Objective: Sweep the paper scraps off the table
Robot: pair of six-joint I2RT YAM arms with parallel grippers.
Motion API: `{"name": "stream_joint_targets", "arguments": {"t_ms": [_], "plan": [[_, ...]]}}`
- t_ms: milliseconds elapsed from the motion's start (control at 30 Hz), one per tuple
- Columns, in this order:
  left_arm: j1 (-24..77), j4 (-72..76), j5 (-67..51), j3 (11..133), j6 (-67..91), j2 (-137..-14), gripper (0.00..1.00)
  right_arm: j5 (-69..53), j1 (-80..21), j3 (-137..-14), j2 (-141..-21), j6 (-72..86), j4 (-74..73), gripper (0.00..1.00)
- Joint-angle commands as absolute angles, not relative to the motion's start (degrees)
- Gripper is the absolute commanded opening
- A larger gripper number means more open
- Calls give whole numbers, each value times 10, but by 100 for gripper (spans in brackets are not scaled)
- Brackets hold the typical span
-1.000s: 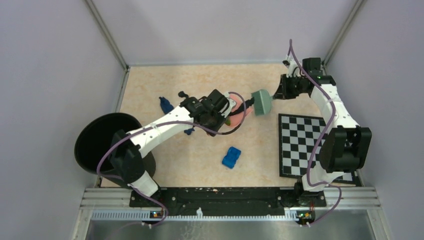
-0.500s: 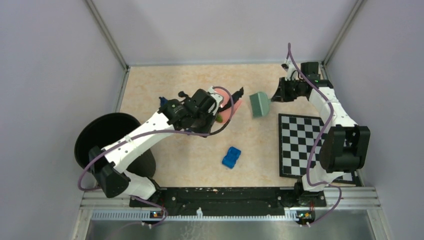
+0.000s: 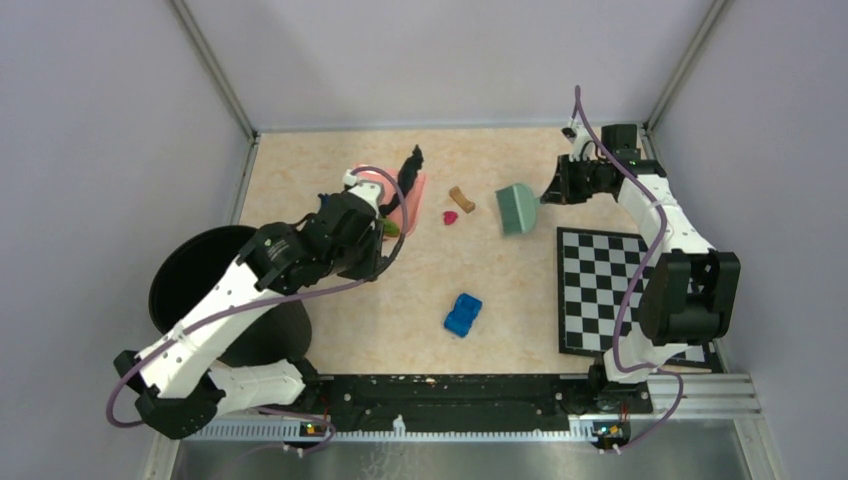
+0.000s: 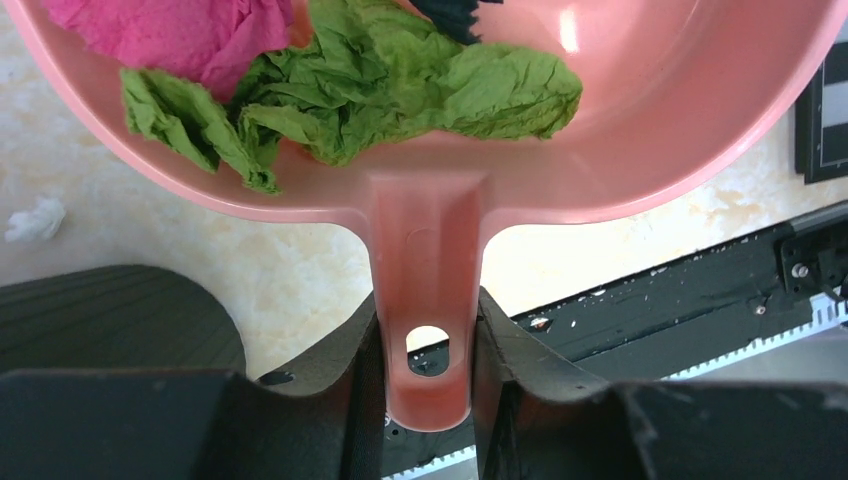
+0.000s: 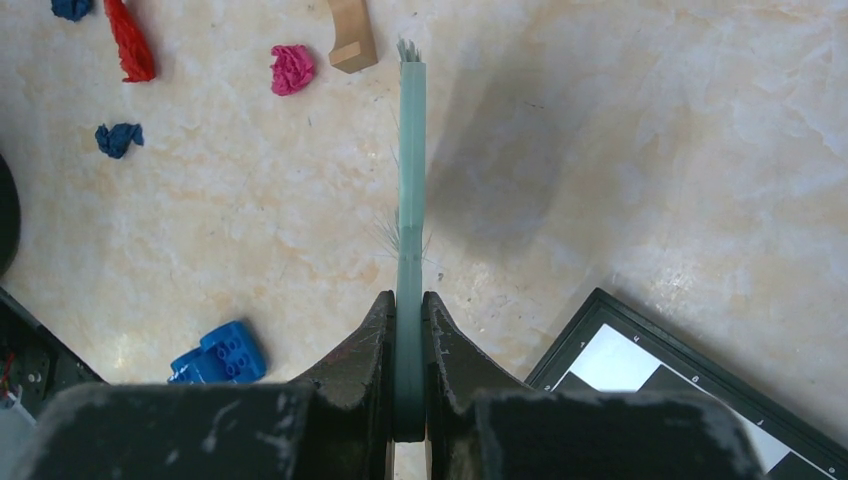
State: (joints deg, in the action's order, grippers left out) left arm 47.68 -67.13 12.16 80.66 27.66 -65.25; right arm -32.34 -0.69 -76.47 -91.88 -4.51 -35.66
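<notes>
- Left jaws are clenched on the pan (image 4: 650, 120) handle. The handle runs straight between them, with the bowl just ahead.
- Scraps in the bowl, ahead of those jaws: a green wad (image 4: 400, 90) nearest the handle, a magenta wad (image 4: 180, 30) to its left, and a black bit (image 4: 455, 10) at the top edge of view.
- One white scrap (image 4: 35, 218) lies on the desk (image 4: 300, 270), outside the pan to the left.
- Right jaws are clenched on the brush (image 5: 410, 180). I see it edge-on, with its far end pointing away from the jaws.
- In the right wrist view the loose scraps all lie left of the brush. A brown strip (image 5: 350, 40) is just beside its far end, and a pink ball (image 5: 292, 68) is next to that. A red scrap (image 5: 130, 45) and a dark blue scrap (image 5: 118, 138) are well apart, farther left. None touches the brush or the jaws.
- From the top view, the brown strip and pink ball lie between pan and brush.
- The bin (image 3: 200, 280) sits at the desk's left edge under the left arm. The toy (image 3: 463, 314) is near the front, and the board (image 3: 610, 290) is at the right.
</notes>
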Motion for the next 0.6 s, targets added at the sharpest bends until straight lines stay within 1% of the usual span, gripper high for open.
{"name": "stream_joint_targets", "arguments": {"t_ms": [0, 267, 567], "plan": [[478, -689, 171, 819, 334, -616, 0, -341, -10, -764, -896, -55, -343, 0], [478, -695, 206, 813, 411, -550, 0, -341, -10, -767, -902, -57, -347, 0], [478, -637, 262, 785, 489, -444, 0, -341, -10, -768, -909, -59, -351, 0]]}}
